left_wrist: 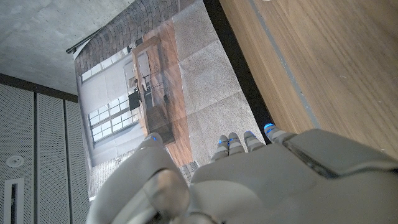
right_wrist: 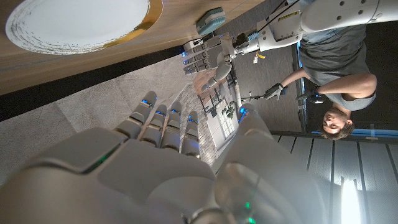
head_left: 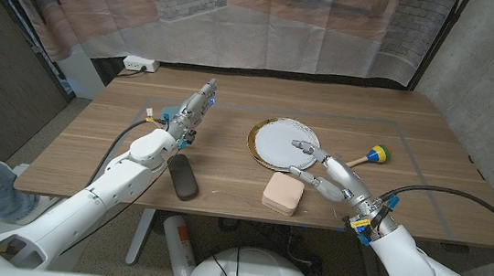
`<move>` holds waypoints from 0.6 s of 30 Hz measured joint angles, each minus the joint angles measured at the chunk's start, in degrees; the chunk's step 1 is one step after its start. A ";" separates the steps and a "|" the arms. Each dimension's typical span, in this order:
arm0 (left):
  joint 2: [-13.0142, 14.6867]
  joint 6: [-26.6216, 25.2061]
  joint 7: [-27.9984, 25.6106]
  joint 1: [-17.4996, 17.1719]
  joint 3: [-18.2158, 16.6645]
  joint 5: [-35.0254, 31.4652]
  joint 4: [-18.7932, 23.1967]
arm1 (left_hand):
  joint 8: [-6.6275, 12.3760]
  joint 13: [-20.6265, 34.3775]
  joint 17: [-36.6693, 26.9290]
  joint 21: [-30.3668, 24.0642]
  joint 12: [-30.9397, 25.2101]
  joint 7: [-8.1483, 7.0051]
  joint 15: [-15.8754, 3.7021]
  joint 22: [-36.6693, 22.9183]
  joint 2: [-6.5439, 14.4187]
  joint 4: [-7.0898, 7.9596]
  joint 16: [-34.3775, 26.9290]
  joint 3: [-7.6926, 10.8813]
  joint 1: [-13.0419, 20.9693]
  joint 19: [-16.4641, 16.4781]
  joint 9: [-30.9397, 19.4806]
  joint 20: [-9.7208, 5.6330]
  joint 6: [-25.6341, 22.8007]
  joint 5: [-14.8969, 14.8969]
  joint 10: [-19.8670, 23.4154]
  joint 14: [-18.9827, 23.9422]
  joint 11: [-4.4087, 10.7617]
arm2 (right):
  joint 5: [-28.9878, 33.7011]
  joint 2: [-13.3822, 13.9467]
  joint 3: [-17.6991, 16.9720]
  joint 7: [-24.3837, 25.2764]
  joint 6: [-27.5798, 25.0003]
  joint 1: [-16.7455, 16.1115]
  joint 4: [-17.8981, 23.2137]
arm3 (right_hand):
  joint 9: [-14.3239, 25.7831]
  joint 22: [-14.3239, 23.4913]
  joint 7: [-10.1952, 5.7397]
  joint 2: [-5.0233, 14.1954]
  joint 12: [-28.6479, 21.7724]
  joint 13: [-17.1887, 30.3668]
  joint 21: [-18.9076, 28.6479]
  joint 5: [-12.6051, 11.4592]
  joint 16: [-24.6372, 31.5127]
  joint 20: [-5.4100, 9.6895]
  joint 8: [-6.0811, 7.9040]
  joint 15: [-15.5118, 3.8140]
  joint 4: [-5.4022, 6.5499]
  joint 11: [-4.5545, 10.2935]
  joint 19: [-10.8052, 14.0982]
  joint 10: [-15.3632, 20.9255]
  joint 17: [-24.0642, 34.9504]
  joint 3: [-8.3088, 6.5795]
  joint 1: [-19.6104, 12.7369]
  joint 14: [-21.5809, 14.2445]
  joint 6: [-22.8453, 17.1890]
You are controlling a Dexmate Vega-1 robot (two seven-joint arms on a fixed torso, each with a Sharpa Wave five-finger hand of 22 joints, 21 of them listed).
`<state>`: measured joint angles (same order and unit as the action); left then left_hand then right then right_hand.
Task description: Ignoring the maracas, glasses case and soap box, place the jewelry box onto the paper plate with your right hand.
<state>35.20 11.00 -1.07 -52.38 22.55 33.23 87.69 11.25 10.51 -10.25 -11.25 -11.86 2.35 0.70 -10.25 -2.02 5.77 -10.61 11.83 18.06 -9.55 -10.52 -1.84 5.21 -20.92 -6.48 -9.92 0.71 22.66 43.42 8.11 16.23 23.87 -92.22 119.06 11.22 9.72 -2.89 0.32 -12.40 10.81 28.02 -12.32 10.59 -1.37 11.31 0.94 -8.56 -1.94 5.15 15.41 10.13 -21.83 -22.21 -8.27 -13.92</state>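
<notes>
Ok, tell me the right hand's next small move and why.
Probably lower the right hand toward the jewelry box and close its fingers on it: the hand is open above the table, holding nothing, and the box lies beside the paper plate.

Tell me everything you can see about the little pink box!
The jewelry box is a small squarish box with rounded corners, pale pink all over, looking soft or padded. Its lid is shut. It lies flat on the wooden table near the front edge, just in front of the paper plate, not on it. The right hand hovers beside it, apparently not gripping it.
</notes>
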 measured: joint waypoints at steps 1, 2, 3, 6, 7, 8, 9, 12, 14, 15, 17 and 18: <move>-0.04 0.00 0.03 0.05 0.02 0.00 -0.06 | 0.00 0.00 0.00 0.00 0.00 0.00 0.00 0.00 0.00 0.00 0.00 0.00 0.00 0.00 0.00 0.00 0.00 0.00 0.00 0.00 0.00 | 0.12 0.18 -0.12 0.02 -0.10 -0.22 0.38 | 0.00 0.00 0.00 -0.21 0.00 0.00 -0.26 0.00 0.00 -0.62 0.00 0.23 0.00 0.00 -0.20 -0.16 0.00 0.00 -0.21 0.23 0.00; -0.04 0.00 0.10 0.05 0.02 -0.01 -0.06 | 0.00 0.00 0.00 0.00 0.00 0.00 0.00 0.00 0.00 0.00 0.00 0.00 0.00 0.00 0.00 0.00 0.00 0.00 0.00 0.00 0.00 | 0.12 0.37 -0.23 0.02 -0.10 -0.45 0.76 | 0.00 0.00 0.00 -0.37 0.12 0.00 -0.31 0.00 0.00 -0.77 0.00 0.30 0.00 -0.23 -0.10 -0.39 0.00 0.00 -0.37 0.30 0.00; -0.04 0.00 0.13 0.05 0.02 -0.01 -0.06 | 0.00 0.00 0.00 0.00 0.00 0.00 0.00 0.00 0.00 0.00 0.00 0.00 0.00 0.00 0.00 0.00 0.00 0.00 0.00 0.00 0.00 | 0.12 0.42 -0.26 0.02 -0.10 -0.51 0.84 | 0.00 0.00 -0.12 -0.37 0.32 0.00 -0.31 0.00 0.00 -0.91 0.00 0.30 -0.17 -0.23 -0.29 -0.39 0.00 0.17 -0.37 0.30 0.13; -0.28 -0.02 0.38 0.47 0.28 -0.03 -0.55 | 0.00 0.00 0.00 0.00 0.00 0.00 0.00 0.00 0.00 0.00 0.00 0.00 0.00 0.00 0.00 0.00 0.00 0.00 0.00 0.00 0.00 | 2.09 0.84 -0.53 0.21 -2.19 -0.99 1.72 | 0.00 0.00 -0.10 -0.57 0.44 -0.01 -0.75 0.00 -0.22 -1.74 0.00 0.68 -0.17 -0.24 -0.30 -0.84 0.00 0.17 -0.57 0.51 0.56; -0.33 -0.04 0.46 0.60 0.35 -0.03 -0.70 | 0.00 0.00 0.00 0.00 0.00 0.00 0.00 0.00 0.00 0.00 0.00 0.00 0.00 0.00 0.00 0.00 0.00 0.00 0.00 0.00 0.00 | 2.63 1.00 -0.58 0.23 -2.76 -1.19 2.07 | 0.00 0.00 -0.28 -0.61 0.43 -0.01 -0.75 0.00 -0.22 -1.94 -0.23 1.03 -0.17 -0.15 -0.51 -1.09 0.00 0.17 -0.61 0.61 0.75; -0.35 -0.04 0.48 0.65 0.38 -0.03 -0.75 | 0.00 0.00 0.00 0.00 0.00 0.00 0.00 0.00 0.00 0.00 0.00 0.00 0.00 0.00 0.00 0.00 0.00 0.00 0.00 0.00 0.00 | 2.73 1.02 -0.58 0.23 -2.87 -1.20 2.10 | 0.00 0.00 -0.30 -0.62 0.43 0.00 -0.75 0.00 -0.22 -1.93 -0.36 1.22 -0.17 -0.13 -0.51 -1.11 0.00 0.17 -0.62 0.80 0.76; -0.40 -0.07 0.60 0.71 0.42 -0.04 -0.83 | 0.00 0.00 0.00 0.00 0.00 0.00 0.00 0.00 0.00 0.00 0.00 0.00 0.00 0.00 0.00 0.00 0.00 0.00 0.00 0.00 0.00 | 2.73 1.02 -0.58 0.23 -2.87 -1.20 2.10 | 0.00 0.00 -0.30 -0.85 0.43 0.00 -1.03 0.00 -0.22 -1.94 -0.39 1.22 -0.17 -0.34 -0.51 -1.32 0.00 0.17 -0.85 0.80 0.76; -0.56 -0.10 0.77 0.99 0.59 -0.06 -1.15 | 0.00 0.00 0.00 0.00 0.00 0.00 0.00 0.00 0.00 0.23 0.00 -0.23 0.00 -0.29 0.00 0.29 0.00 0.00 0.00 0.00 0.00 | 4.20 1.60 -0.75 0.27 -4.46 -1.80 3.20 | 0.00 0.00 -0.28 -0.99 0.43 -0.01 -1.32 0.00 -0.22 -2.64 -0.39 1.45 -0.17 -0.22 -0.60 -1.82 0.01 0.17 -0.99 1.03 1.35; -0.63 -0.10 0.95 1.21 0.70 -0.07 -1.46 | 0.00 0.00 0.00 0.00 0.00 0.00 0.00 0.00 0.00 0.23 0.00 -0.23 0.00 -0.31 0.00 0.31 0.00 0.00 0.00 0.00 0.00 | 4.96 1.78 -0.76 0.31 -5.33 -2.02 3.66 | 0.00 0.00 -0.40 -1.15 0.43 -0.01 -1.50 0.00 -0.21 -2.65 -0.39 1.75 -0.16 -0.22 -0.60 -1.82 0.01 0.17 -1.15 1.34 1.47; -0.65 -0.10 1.01 1.24 0.72 -0.07 -1.52 | 0.00 0.00 0.00 0.00 0.00 0.00 0.00 0.00 0.00 0.23 0.00 -0.23 0.00 -0.31 0.00 0.31 0.00 0.00 0.00 0.00 0.00 | 5.44 1.90 -0.77 0.34 -5.94 -2.21 4.05 | 0.00 0.00 -0.49 -1.15 0.43 -0.01 -1.54 0.00 -0.22 -2.85 -0.39 1.83 -0.16 -0.36 -0.39 -1.96 0.01 0.17 -1.15 1.42 1.56; -0.70 -0.10 1.12 1.32 0.76 -0.07 -1.65 | 0.00 0.00 0.00 0.00 0.00 0.00 0.00 0.00 0.00 0.23 0.00 -0.23 0.00 -0.31 0.00 0.31 0.00 0.00 0.00 0.00 0.00 | 5.79 2.06 -0.77 0.37 -6.38 -2.43 4.50 | 0.00 0.00 -0.49 -1.36 0.68 -0.01 -1.54 0.00 -0.22 -3.41 -0.39 1.83 -0.18 -0.42 -0.26 -2.24 0.01 0.18 -1.36 1.42 1.56; -0.78 -0.10 1.18 1.41 0.80 -0.07 -1.80 | 0.00 0.00 0.00 0.00 0.00 0.00 0.00 0.00 0.00 0.23 0.00 -0.23 0.00 -0.31 0.00 0.31 0.00 0.00 0.00 0.00 0.00 | 6.29 2.17 -0.77 0.40 -6.97 -2.56 4.75 | 0.00 0.00 -0.49 -1.36 0.77 -0.01 -1.54 0.00 -0.22 -3.60 -0.39 1.83 -0.37 -0.31 -0.34 -2.36 0.01 0.38 -1.36 1.42 1.56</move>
<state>34.42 10.90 0.11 -50.97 23.36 33.16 85.89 11.25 10.51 -10.25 -11.25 -11.86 2.35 0.70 -10.24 -2.02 6.00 -10.61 11.60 18.06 -9.87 -10.52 -1.53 5.21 -20.92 -6.49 -9.92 0.71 28.95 45.60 7.34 16.63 16.90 -94.78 123.81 11.22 9.72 -3.38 -1.04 -11.64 10.80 26.48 -12.32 10.37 -4.97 10.92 2.77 -8.93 -2.24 4.82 13.05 10.14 -21.45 -23.56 -6.85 -12.36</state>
